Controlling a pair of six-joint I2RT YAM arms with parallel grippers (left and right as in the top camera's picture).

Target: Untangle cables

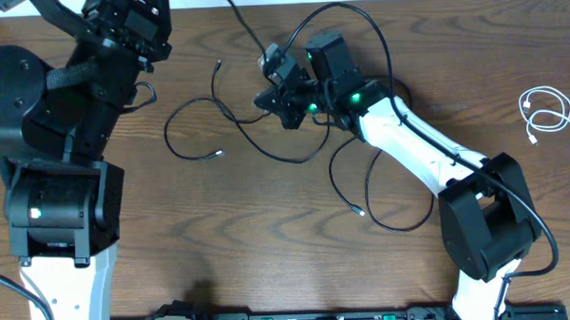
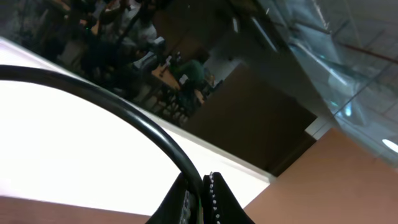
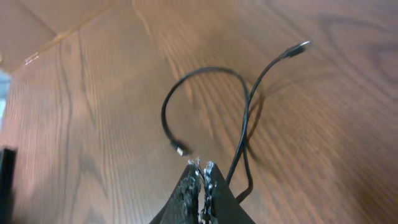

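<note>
Right gripper: closest thing in my right wrist view. Jaws are clenched, tips pressed together, and I can't see any cord pinched between them.
Near plug: lies on the wood just in front of my tips, looks apart from them.
Far plug: further out, on the end of a strand that runs close past the right side of my fingers.
Black cables: sprawled over the middle of the table. One loop is out to the left of my right gripper, the big arc over the top of it is my right arm's own wire, and more loops trail toward the near side.
What's in the way: my right arm lies straight across the tangle, so from overhead I can't tell how the strands cross under it.
White cable: coiled on its own at the far right, well apart from the black ones and from both arms.
Left gripper: clamped shut on a black cable, pointing up at a blurry room rather than at the table.
Thick black wire: sweeps right across that left wrist view and down to my fingers.
Left arm: bulky, covers the upper left corner of the table, clear of the cords on the table.
</note>
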